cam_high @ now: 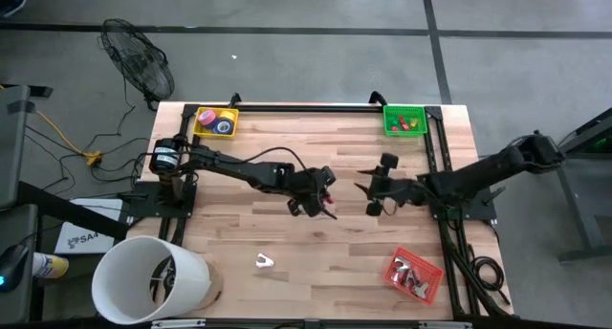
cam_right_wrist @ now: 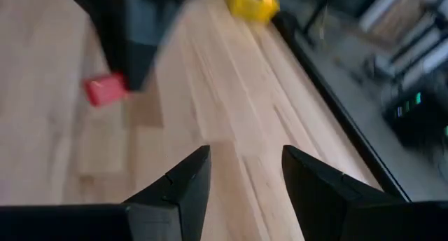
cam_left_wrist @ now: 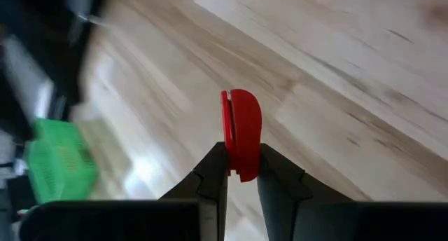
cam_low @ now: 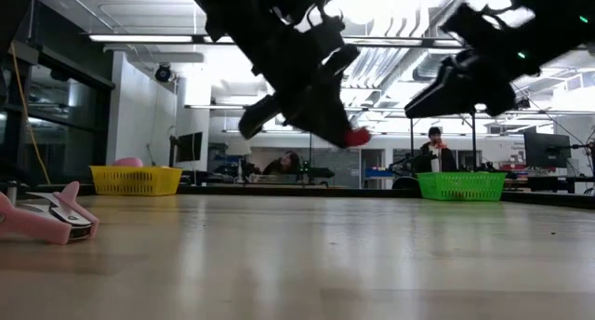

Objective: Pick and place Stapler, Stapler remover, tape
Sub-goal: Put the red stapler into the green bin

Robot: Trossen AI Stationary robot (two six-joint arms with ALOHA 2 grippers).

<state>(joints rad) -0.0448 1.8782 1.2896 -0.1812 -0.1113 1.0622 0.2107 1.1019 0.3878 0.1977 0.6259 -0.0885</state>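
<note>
My left gripper point(cam_high: 320, 203) hangs over the middle of the table, shut on a small red piece point(cam_left_wrist: 241, 129) that I take for the stapler; the piece also shows in the low view point(cam_low: 356, 136). My right gripper point(cam_right_wrist: 241, 164) stands open just to its right point(cam_high: 371, 197), with nothing between its fingers. A pink stapler point(cam_low: 46, 218) remover lies flat on the table near the front point(cam_high: 264, 262). Tape rolls lie in the yellow basket point(cam_high: 216, 121) at the far left. My left gripper pinches the red piece by its flat sides point(cam_left_wrist: 240, 164) between its two fingers, at the end nearest the wrist. Its rounded end point(cam_left_wrist: 245, 104) sticks out past the fingertips. The fingers slant down toward the table's right side. The piece hangs clear of the table.
A green basket point(cam_high: 404, 119) with small items stands at the far right. A red basket point(cam_high: 414, 274) sits near the front right. A white bucket point(cam_high: 148, 281) stands off the table's front left corner. Bare wood lies between the arms and the front edge.
</note>
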